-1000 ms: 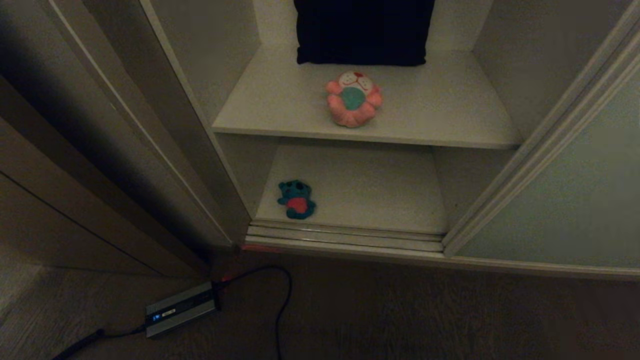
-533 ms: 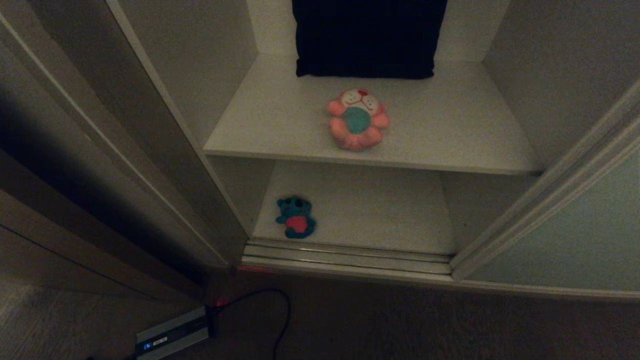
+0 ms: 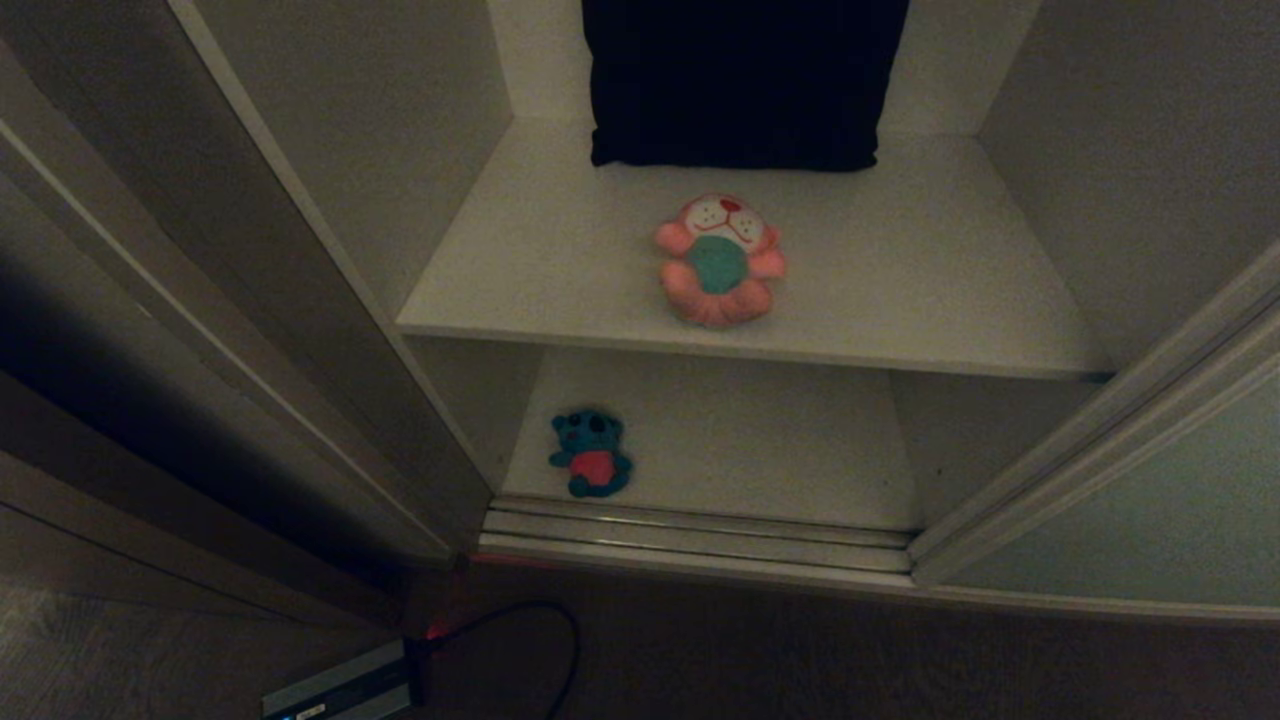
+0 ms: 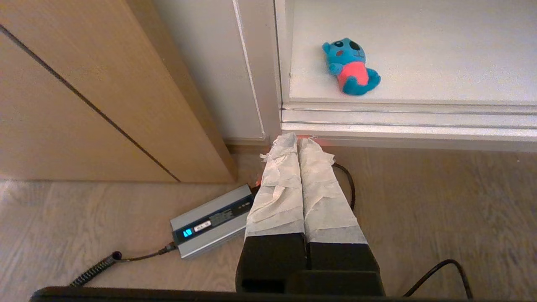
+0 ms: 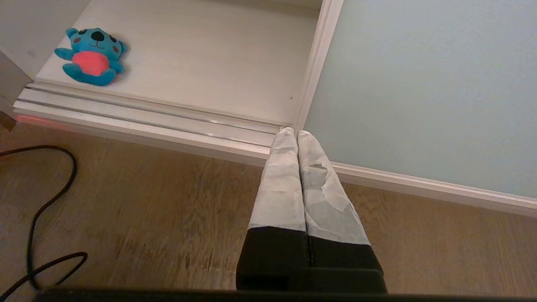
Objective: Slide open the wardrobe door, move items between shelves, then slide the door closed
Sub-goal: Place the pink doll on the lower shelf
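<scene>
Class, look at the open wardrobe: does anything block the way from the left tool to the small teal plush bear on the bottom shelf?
Nothing visible does. The shut left tool hangs over the floor before the metal door track; the small teal plush bear lies just beyond it.

Head camera moved closer to wardrobe; whole scene shifted downward in frame. Pink toy (image 3: pixel 720 260) now near frame centre, was higher. Teal bear (image 3: pixel 592 454) lower too. Dark cloth (image 3: pixel 738 80) fills more of top edge. Power brick (image 3: pixel 340 692) slid toward bottom edge, partly cut off. Toys themselves unmoved on shelves.
</scene>
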Tool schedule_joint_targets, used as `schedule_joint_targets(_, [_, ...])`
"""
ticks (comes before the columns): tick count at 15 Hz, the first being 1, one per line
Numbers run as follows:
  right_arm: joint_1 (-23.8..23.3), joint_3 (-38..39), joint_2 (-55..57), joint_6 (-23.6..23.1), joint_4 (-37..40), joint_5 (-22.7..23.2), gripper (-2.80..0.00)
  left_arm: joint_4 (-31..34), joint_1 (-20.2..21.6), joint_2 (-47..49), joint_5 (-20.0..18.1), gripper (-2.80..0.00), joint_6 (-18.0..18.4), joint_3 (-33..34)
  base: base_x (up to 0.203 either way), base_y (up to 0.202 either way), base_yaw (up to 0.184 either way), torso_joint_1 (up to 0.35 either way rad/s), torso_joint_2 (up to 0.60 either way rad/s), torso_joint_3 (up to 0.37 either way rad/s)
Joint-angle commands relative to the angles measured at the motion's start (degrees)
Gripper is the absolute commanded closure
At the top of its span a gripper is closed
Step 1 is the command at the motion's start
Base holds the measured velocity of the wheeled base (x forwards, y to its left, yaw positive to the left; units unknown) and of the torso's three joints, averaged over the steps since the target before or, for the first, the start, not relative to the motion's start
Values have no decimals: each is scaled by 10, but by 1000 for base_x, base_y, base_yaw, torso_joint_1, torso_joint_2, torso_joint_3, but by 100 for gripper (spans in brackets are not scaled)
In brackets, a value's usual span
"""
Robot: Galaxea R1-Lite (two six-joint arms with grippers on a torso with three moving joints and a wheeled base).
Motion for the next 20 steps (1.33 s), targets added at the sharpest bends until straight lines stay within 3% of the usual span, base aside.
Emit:
schedule_joint_targets(1, [0, 2, 0, 0, 0, 0, 0, -9, 0, 1, -3, 0, 4, -8, 0, 0, 0, 0, 0, 0])
schedule_joint_targets(4, [0, 2, 0, 0, 0, 0, 0, -4, 0, 23, -36, 0, 4, -128, 0, 0, 0, 0, 0, 0])
schedule_joint_targets(8, [0, 2, 0, 0, 0, 0, 0, -8, -12, 203, -100, 0, -3, -279, 0, 0, 0, 0, 0, 0])
schedule_joint_targets(14, [0, 2, 0, 0, 0, 0, 0, -10, -43, 491, -257, 0, -16, -471, 0, 0, 0, 0, 0, 0])
schedule_joint_targets(17, [0, 2, 0, 0, 0, 0, 0, 20, -94, 617, -283, 0, -38, -601, 0, 0, 0, 0, 0, 0])
schedule_joint_targets(20, [0, 2, 0, 0, 0, 0, 0, 32, -170, 740, -277, 0, -55, -711, 0, 0, 0, 0, 0, 0])
